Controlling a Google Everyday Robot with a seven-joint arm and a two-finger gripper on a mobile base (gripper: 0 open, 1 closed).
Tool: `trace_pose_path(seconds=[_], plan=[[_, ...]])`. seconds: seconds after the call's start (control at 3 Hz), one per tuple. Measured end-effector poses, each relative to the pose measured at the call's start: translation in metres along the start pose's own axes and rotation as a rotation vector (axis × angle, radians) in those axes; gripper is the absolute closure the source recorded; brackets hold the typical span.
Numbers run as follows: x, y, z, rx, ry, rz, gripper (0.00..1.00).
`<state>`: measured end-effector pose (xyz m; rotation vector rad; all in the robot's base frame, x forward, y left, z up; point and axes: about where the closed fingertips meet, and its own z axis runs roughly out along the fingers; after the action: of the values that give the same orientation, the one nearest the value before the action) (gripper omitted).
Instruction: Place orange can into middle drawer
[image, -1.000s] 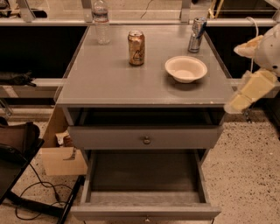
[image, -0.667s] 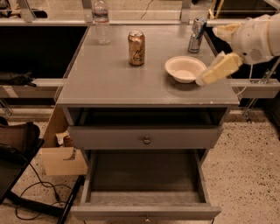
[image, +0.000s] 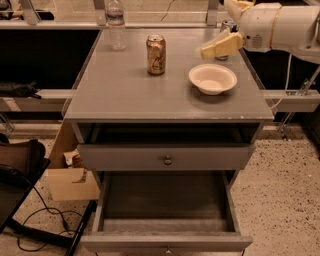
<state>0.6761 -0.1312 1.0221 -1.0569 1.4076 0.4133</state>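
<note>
The orange can (image: 156, 55) stands upright on the grey cabinet top (image: 125, 95), at the back middle. The middle drawer (image: 166, 202) is pulled out at the bottom of the view; its dark floor is bare. My gripper (image: 221, 46) hangs from the white arm (image: 280, 27) over the back right of the top. It is right of the orange can and apart from it, just above and behind the white bowl. It holds nothing that I can see.
A white bowl (image: 212, 78) sits right of the can. A water bottle (image: 116, 25) stands at the back left. A silver can (image: 228, 25) is partly hidden behind the gripper. The knobbed top drawer (image: 167, 159) is closed. A cardboard box (image: 70, 175) and a dark chair (image: 20, 165) are on the floor at left.
The arm has swung from beyond the cabinet's right edge up and left, over the bowl, to the back right of the top. The can and drawers have not moved.
</note>
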Motion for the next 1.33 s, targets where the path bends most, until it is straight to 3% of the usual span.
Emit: trace_pose_path(seconds=[0.33,1.0,1.33], plan=[[0.000,0.000,0.000,0.000,0.000,0.001,0.00],[0.076,-0.013,0.083,0.042,0.078,0.203,0.00],[0.098,-0.019,0.116,0.061,0.084,0.264,0.00]])
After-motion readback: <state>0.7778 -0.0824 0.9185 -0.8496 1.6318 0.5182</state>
